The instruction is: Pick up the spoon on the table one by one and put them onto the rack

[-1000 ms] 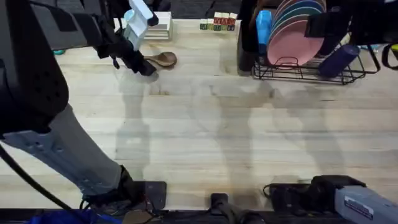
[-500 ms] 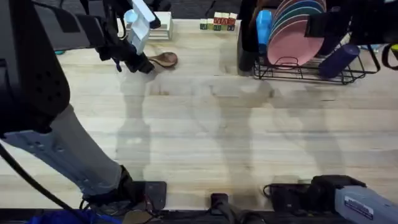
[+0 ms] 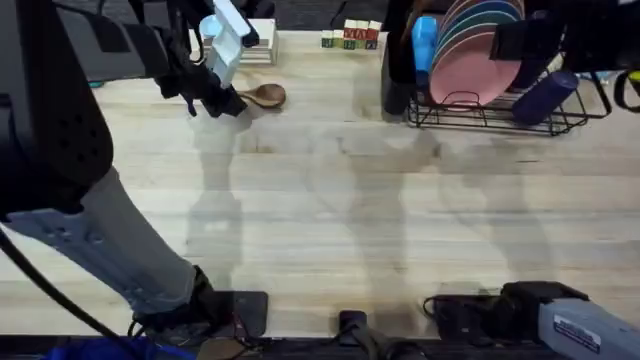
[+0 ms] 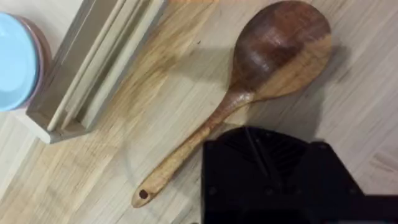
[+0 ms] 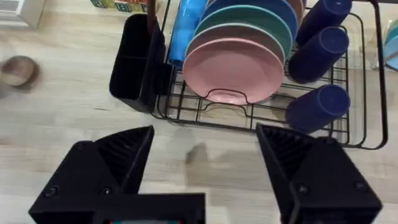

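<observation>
Left wrist view: the spoon (image 4: pixel 249 87) lies flat on the table (image 4: pixel 367 124), bowl up. The black fingers (image 4: pixel 273 177) of my left gripper (image 3: pixel 222 103) sit just beside the handle, near the neck; the handle's tip with its small hole pokes out past them. I see no finger on the other side; the jaws are pressed together.

Risks as I judge them:
- If the jaws do not straddle the slim handle, closing will only shove the spoon sideways toward the white tray (image 4: pixel 93 62) close by.
- The handle lies flush on the wood; a grip too high would slip off.
- A grab near the neck leaves the heavy bowl free to swing in transit.

Overhead: the spoon sits at the far left of the table, left gripper directly over its handle. The rack (image 3: pixel 490 118) is well apart at the far right, plates and cups already in it. The right gripper (image 5: pixel 205 162) hangs near the rack with fingers spread, holding nothing.
</observation>
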Available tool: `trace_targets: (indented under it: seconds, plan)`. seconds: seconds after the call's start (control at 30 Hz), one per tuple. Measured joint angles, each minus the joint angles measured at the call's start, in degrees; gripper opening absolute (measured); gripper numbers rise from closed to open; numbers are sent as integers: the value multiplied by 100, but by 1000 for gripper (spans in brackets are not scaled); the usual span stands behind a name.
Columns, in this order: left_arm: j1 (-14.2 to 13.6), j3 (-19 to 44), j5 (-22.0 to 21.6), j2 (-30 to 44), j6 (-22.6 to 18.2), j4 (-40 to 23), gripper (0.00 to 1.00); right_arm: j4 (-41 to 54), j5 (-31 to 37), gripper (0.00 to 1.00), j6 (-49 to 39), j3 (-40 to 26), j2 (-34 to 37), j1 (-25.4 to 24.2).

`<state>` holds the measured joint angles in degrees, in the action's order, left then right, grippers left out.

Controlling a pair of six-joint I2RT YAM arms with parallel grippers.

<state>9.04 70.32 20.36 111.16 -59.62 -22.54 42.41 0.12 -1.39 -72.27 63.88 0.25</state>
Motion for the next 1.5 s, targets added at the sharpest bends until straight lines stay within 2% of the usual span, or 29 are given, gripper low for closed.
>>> trace_targets:
  seconds: [0.1, 0.27, 0.77, 1.03, 1.07, 1.1, 1.17, 1.2, 1.23, 1.5]
  plan:
    - [0, 0, -44, 2, 0, 26, 129, 0, 0, 998, -2, 0, 0, 0]
    - [-8, 2, -35, -13, -2, -44, 46, 0, 0, 997, -11, 0, 0, 0]
    - [-11, -170, -483, -597, -2, -302, 41, 0, 0, 997, -13, 0, 0, 0]
    - [-11, -173, -507, -988, -4, 193, 41, 0, 0, 997, -13, 0, 0, 0]
    - [-11, -173, -508, -993, -19, 246, 75, -1, 0, 997, -13, 0, 0, 0]
    - [-11, -173, -512, -993, -38, 271, 169, 0, 2, 997, -13, 0, 0, 0]
    - [-11, -173, -516, -993, -39, 306, 468, 0, 0, 997, -13, 0, 0, 0]
    - [-11, -173, -516, -993, -40, 321, 630, 0, 1, 997, -13, 0, 0, 0]
    - [-11, -173, -518, -993, -39, 395, 986, 0, 2, 997, -13, 0, 0, 0]
    - [-11, -173, -566, -993, -313, 480, 993, -2, 2, 997, -13, 0, 101, 0]
